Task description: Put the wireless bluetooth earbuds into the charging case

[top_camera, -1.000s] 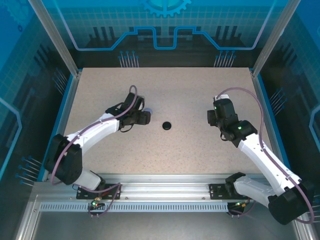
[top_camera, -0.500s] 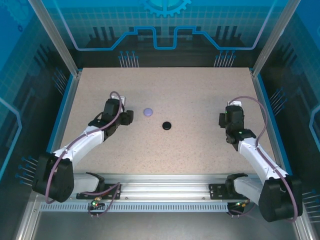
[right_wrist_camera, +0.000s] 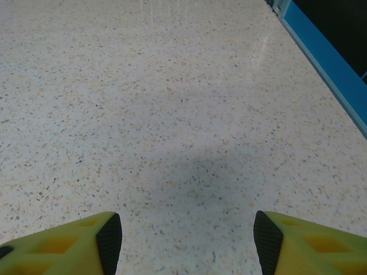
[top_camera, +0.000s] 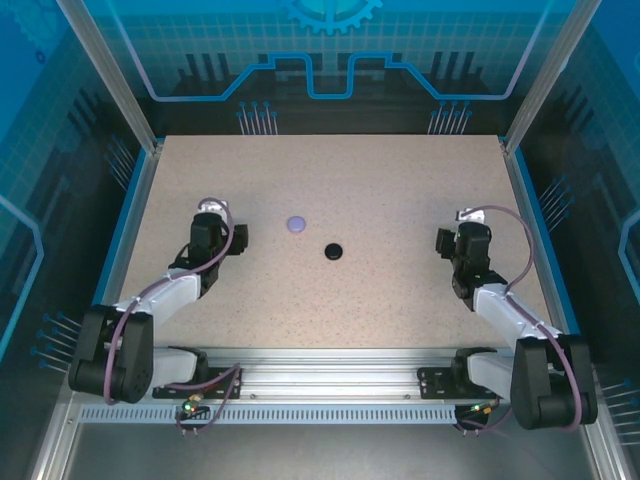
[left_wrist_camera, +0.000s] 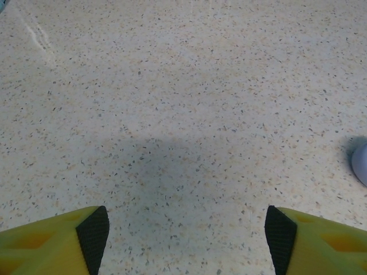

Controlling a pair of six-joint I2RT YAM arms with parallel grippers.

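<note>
- Hovering over the speckled table (top_camera: 400, 180), the left gripper (left_wrist_camera: 186, 235) and right gripper (right_wrist_camera: 183, 240) hold their yellow jaws wide apart, empty.
- The black charging case (top_camera: 334, 250) sits mid-table, between the arms.
- The lavender case (top_camera: 296, 224) lies just beyond it, leftward.

White arms (top_camera: 168, 293) with black joints (top_camera: 108, 352), lilac cables (top_camera: 529, 252), yellow black-padded jaws.

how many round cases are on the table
2: the lavender case near the middle of the table, and the black case just right of it, closer to the near edge.
</note>
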